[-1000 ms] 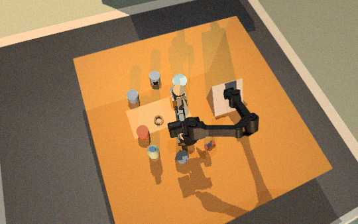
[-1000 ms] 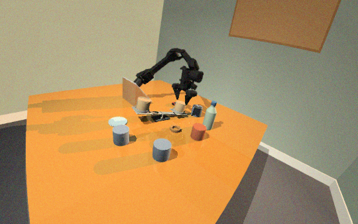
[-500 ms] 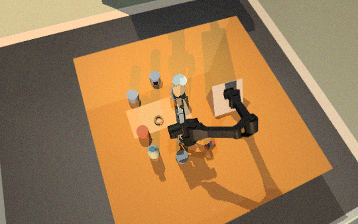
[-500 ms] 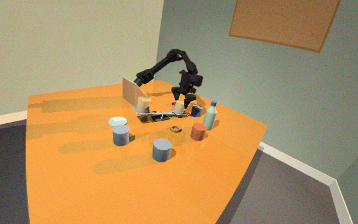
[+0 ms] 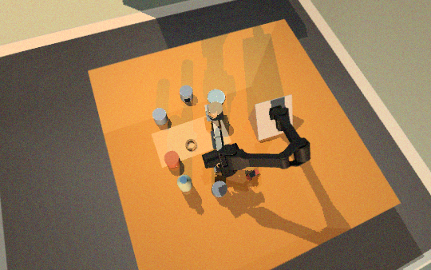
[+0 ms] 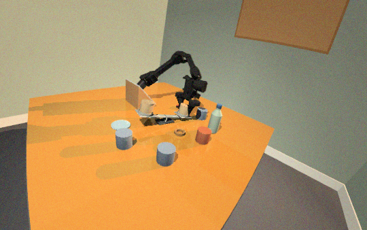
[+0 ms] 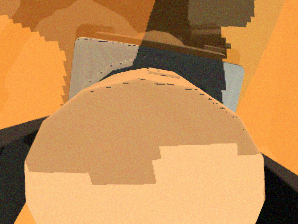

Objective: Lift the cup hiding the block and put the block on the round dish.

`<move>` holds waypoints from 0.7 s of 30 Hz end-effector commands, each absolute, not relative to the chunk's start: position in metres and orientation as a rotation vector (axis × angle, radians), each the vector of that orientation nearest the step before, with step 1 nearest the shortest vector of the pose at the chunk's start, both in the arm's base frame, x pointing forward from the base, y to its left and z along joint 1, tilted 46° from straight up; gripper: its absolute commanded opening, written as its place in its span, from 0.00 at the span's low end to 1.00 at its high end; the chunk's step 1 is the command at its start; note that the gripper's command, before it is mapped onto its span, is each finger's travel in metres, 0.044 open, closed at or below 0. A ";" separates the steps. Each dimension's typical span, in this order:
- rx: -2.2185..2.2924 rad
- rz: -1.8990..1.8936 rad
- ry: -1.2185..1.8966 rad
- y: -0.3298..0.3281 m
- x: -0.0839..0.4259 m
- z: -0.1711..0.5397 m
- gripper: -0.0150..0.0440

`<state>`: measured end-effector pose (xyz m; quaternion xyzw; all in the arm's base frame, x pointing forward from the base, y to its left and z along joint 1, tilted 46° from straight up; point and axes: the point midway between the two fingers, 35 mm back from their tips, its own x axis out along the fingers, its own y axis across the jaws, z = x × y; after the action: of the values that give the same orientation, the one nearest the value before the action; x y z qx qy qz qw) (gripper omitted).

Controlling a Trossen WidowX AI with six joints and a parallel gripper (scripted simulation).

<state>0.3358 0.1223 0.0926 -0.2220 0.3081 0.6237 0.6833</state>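
While the block stays out of sight under a cup, the step in hand looks like taking hold of the chosen one. The gripper (image 5: pixel 219 168) (image 6: pixel 184 109) (image 7: pixel 150 140) stands with its fingers apart on either side of the near cup (image 6: pixel 183 109) (image 7: pixel 145 125), seemingly not yet clamped. That cup is on the end of the balance (image 5: pixel 218 137) (image 6: pixel 165 116) (image 7: pixel 102 52) farther from the upper edge of the table (image 5: pixel 160 224) (image 6: pixel 102 204) in the top view. At the other end, toward that edge, sits the far cup (image 5: pixel 215 109) (image 6: pixel 147 107), with the round dish (image 5: pixel 216 97) (image 6: pixel 120 124) just beyond it.

Next, the fingers should close evenly, then lift straight up without jolting the beam, since a knock could shift the far cup. Whether this cup hides the block, I cannot tell.
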 end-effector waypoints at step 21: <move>-0.491 1.398 0.704 0.116 0.336 0.094 0.30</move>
<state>0.3333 0.1196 0.0921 -0.2167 0.3132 0.6253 0.6812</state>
